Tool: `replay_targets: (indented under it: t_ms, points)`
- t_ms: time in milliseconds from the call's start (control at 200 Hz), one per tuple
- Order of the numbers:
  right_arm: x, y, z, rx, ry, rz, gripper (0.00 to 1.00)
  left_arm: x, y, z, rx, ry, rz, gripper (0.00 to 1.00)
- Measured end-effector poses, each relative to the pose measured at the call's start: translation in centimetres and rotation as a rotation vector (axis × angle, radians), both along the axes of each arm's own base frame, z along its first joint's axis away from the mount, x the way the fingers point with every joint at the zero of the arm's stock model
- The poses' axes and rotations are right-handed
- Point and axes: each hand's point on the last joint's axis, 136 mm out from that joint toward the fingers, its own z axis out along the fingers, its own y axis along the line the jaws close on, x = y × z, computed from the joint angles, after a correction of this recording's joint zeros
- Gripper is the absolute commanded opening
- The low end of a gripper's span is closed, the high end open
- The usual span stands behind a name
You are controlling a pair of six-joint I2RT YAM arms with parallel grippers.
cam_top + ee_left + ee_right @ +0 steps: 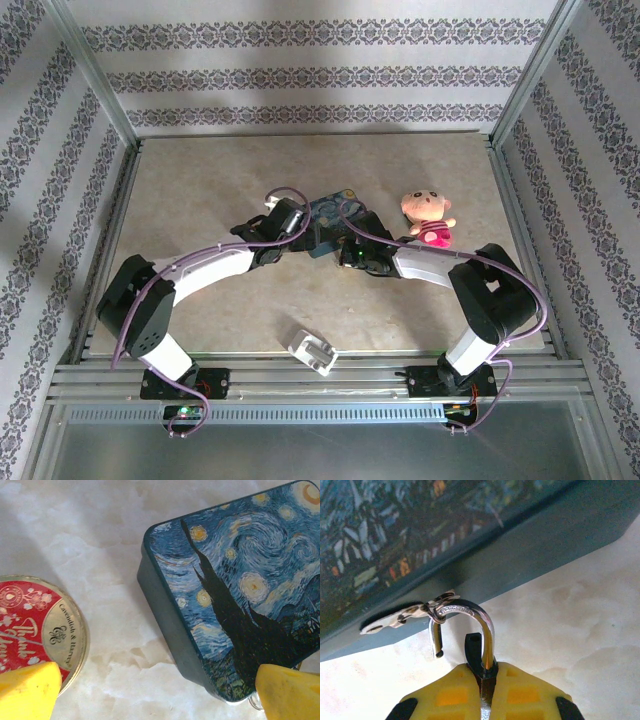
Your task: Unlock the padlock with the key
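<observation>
1. The beige stone-look table (190, 190): both my arms curve in from the near edge and meet mid-table, elbows out wide. There is bare surface to the left and at the far side.
2. The blue painted rectangular tin (240, 580) lies flat between my two wrists.
3. The round red-and-gold disc (35, 625) lies near the tin's corner, with a strip of bare table between them.
4. My left gripper (157, 692) points down, jaws spread wide and holding nothing. One yellow tip overlaps the disc's rim, the other the tin's corner.
5. My right gripper (485, 680) faces the tin's side wall, pads clamped tight on the tiny dark padlock (487, 630).
6. Its silvery shackle threads the tin's metal hasp (400, 617), and one leg hangs free.
7. The key: I cannot make it out.
</observation>
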Motion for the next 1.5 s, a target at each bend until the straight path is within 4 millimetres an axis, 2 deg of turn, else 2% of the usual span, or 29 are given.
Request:
replay_targets:
  t_ms: [120, 185, 365, 470, 945, 1499]
  points:
    - [0.1, -0.2, -0.1, 0.041, 0.008, -0.026, 0.00, 0.7, -0.6, -1.6, 0.034, 0.025, 0.001, 1.00]
    - [0.2, -0.3, -0.1, 0.070, 0.011, -0.045, 0.00, 1.0, -0.8, -2.6, 0.051, 0.041, 0.006, 0.96]
    - [0.5, -0.8, -0.2, 0.140, 0.019, -0.100, 0.00, 1.6, -1.0, -2.3, 0.066, 0.025, 0.019, 0.82]
    - [0.5, -0.7, -0.2, 0.177, 0.022, -0.125, 0.00, 1.6, -1.0, -2.3, 0.064, 0.023, 0.020, 0.79]
    - [1.7, -1.0, 0.9, 0.309, 0.005, -0.234, 0.00, 1.7, -1.2, -2.4, 0.048, 0.004, 0.022, 0.76]
    - [2.6, -2.1, 1.3, 0.329, -0.032, -0.313, 0.00, 1.7, -1.4, -2.4, 0.036, 0.000, 0.017, 0.75]
